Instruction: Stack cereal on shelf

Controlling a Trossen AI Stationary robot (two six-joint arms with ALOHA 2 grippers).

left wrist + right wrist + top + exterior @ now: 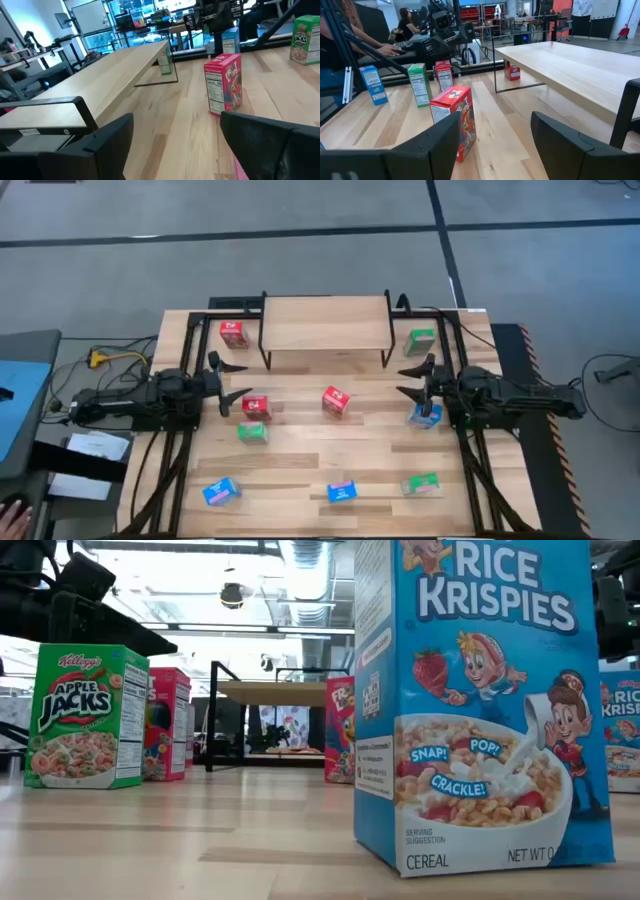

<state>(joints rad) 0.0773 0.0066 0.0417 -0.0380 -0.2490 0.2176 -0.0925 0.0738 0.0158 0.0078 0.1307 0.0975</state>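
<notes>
Nothing is being carried by the shelf; left tool and right tool are being held wide, empty, flanking a red cereal box.

High view: overhead, straight down, whole table and shelf in frame. Low view: at tabletop height, very close to a blue cereal box, facing the shelf. Wrist views: each looks inward across the table; both share the middle red box.
</notes>
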